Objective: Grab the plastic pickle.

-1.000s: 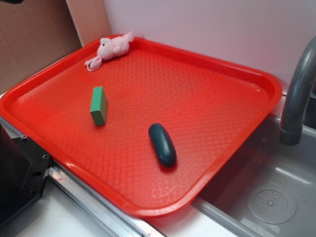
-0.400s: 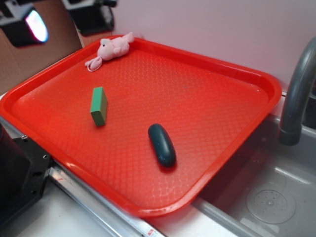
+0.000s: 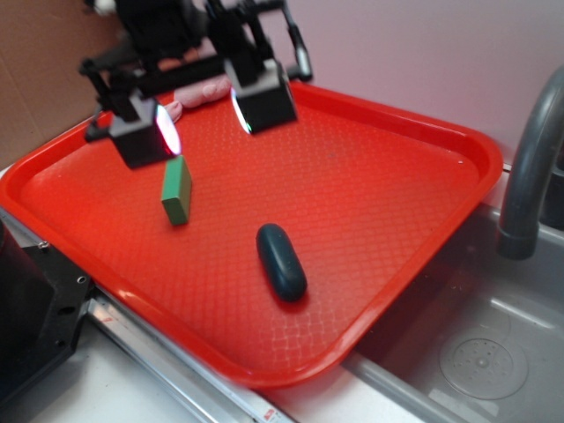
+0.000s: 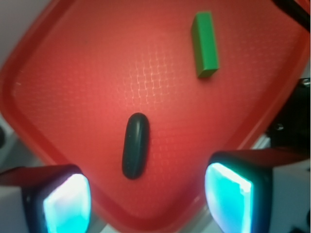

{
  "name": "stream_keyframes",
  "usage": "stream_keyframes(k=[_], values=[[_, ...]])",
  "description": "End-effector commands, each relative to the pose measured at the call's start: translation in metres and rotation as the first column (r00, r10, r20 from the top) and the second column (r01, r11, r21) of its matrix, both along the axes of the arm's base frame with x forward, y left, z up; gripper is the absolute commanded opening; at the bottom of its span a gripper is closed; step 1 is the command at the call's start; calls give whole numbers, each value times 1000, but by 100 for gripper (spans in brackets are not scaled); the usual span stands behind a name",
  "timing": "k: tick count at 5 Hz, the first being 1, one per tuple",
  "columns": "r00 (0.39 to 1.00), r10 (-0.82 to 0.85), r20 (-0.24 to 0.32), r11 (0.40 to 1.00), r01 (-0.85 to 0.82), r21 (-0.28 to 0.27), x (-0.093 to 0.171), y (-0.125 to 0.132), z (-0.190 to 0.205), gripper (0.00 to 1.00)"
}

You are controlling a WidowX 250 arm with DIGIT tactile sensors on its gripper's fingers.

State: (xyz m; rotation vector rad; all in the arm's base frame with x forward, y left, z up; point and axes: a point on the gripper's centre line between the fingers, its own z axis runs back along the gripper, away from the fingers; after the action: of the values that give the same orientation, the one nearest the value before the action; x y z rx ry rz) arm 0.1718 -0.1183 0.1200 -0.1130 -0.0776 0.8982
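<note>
Plastic pickle [image 3: 281, 262] [image 4: 135, 145]: dark teal-green capsule, smooth, rounded ends. Lies flat on red tray [image 3: 370, 176], nr front edge, untouched, apart from green block [image 3: 177, 189].

Change from the earlier exterior views: the gripper [image 3: 204, 113], absent a second ago and only at the top left edge shortly after, has come forward and down over the far left part of the red tray [image 3: 414, 167]. Its two fingers stand wide apart, with lit pads [image 3: 167, 132]. It now hides most of the pink plush toy [image 3: 204, 90]. The plastic pickle [image 3: 281, 261] lies slightly further left, its far end turned a little.
</note>
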Motion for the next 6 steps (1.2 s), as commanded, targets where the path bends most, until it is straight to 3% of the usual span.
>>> stream_keyframes(k=[1,4,5,6], values=[[999,-24,-35,998,26,51,24,-16,-63,100],[995,-51,-82,988,62,140,23,-25,-108,100],[995,-37,-90,989,49,142,22,-24,-114,0],[995,-32,-93,989,45,142,23,-23,-116,0]])
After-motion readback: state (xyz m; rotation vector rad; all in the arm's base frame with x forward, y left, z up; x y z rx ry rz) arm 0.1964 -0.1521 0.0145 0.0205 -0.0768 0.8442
